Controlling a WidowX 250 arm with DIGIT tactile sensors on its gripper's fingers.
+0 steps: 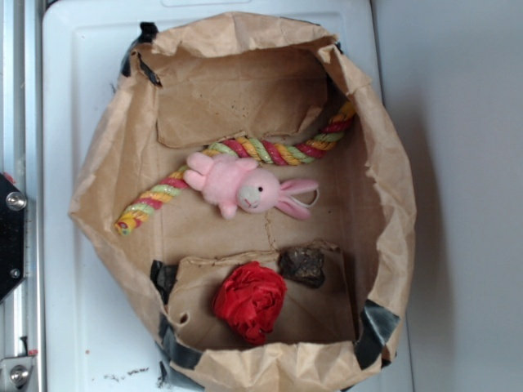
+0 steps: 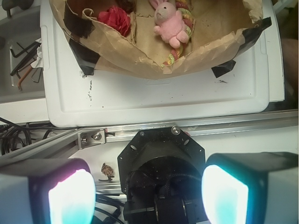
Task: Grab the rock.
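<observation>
From the exterior view, the rock (image 1: 301, 266) lies on the floor of a crumpled brown paper bag (image 1: 384, 163) that sits on a white tray (image 1: 65, 106); it rests on a folded paper flap, just beside the wrinkly red ball (image 1: 250, 300) and perhaps touching it at its upper right edge, with the pink plush bunny (image 1: 245, 186) well apart above it and a striped rope toy (image 1: 270, 151) arching behind the bunny; no arm shows here, so the whole approach is yet to be made; the risk I judge greatest is that a descending finger lands on the ball, which stands taller than the rock, and either rolls it aside or closes on it instead; the rough, jagged lump could also slip from a shallow pinch, and the loose flap beneath may lift or crease with it. From the wrist view, the gripper (image 2: 148, 196) is spread wide, its two pads (image 2: 72, 196) lit at the bottom corners with nothing between them; it looks back over the robot's own base toward the bag, where the frame cuts off all but a dark sliver of the rock (image 2: 125, 4) at the top edge beyond the ball; that paper rim could catch a finger on a low approach and drag the bag across the tray.
</observation>
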